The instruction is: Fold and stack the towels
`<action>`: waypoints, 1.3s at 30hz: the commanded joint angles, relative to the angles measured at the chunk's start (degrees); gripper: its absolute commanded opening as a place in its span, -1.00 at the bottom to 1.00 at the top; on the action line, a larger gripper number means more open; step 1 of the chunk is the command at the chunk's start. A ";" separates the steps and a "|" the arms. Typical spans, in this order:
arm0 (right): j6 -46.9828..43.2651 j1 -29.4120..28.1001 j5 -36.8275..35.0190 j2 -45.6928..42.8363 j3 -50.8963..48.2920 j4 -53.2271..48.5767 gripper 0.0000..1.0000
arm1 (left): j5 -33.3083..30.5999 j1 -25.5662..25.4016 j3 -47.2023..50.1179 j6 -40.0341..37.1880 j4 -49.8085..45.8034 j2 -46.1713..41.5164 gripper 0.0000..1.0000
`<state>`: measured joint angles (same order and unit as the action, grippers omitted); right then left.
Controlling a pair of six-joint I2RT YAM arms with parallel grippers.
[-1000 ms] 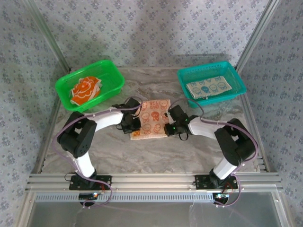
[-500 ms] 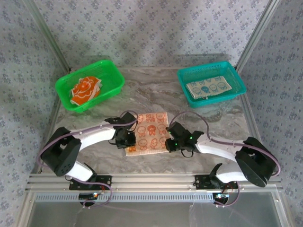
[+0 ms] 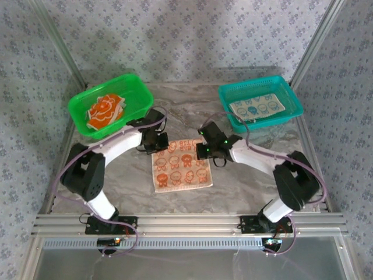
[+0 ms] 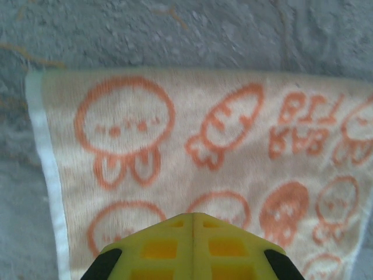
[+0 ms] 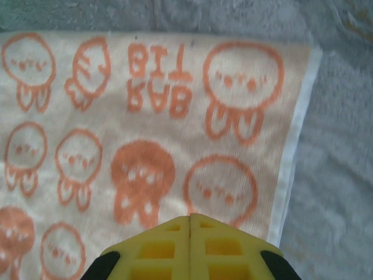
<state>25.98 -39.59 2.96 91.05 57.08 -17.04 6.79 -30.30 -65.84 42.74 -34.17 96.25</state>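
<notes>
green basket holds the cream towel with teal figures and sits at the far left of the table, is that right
Not quite. The green basket holds the orange towel, not the cream one. The cream towel with teal figures lies in the teal basket. The green basket does sit at the far left of the table. The top external view shows it.

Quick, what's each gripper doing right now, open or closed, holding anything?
Left gripper: jaws shut over the orange-print towel; it holds nothing.
Right gripper: jaws shut over the same towel; it holds nothing.
</notes>
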 commanded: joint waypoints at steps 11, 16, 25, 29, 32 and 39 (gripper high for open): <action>-3.99 4.29 4.13 17.08 16.74 -1.89 -1.00 | -0.13 5.95 -4.38 -4.94 0.59 8.39 -1.00; -3.70 5.46 5.64 20.41 18.84 -1.70 -1.00 | -0.71 6.77 -5.00 -5.84 0.48 9.87 -1.00; -3.70 8.29 6.57 25.19 20.78 -1.82 -1.00 | -2.03 7.82 -4.21 -7.57 0.41 12.80 -1.00; -4.19 9.67 5.81 26.50 20.31 -2.61 -1.00 | -2.43 7.98 -3.24 -8.14 1.02 13.26 -1.00; -4.62 10.65 4.98 26.30 19.16 -3.16 -1.00 | -2.95 8.00 -2.92 -8.88 0.97 13.44 -1.00; -5.90 14.30 4.20 22.68 15.66 -3.27 -1.00 | -4.34 8.08 -2.09 -9.83 0.61 13.41 -1.00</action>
<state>21.91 -27.77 9.89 115.07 75.07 -16.97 5.67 -22.87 -69.47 34.41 -32.05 107.92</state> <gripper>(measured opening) 0.050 0.041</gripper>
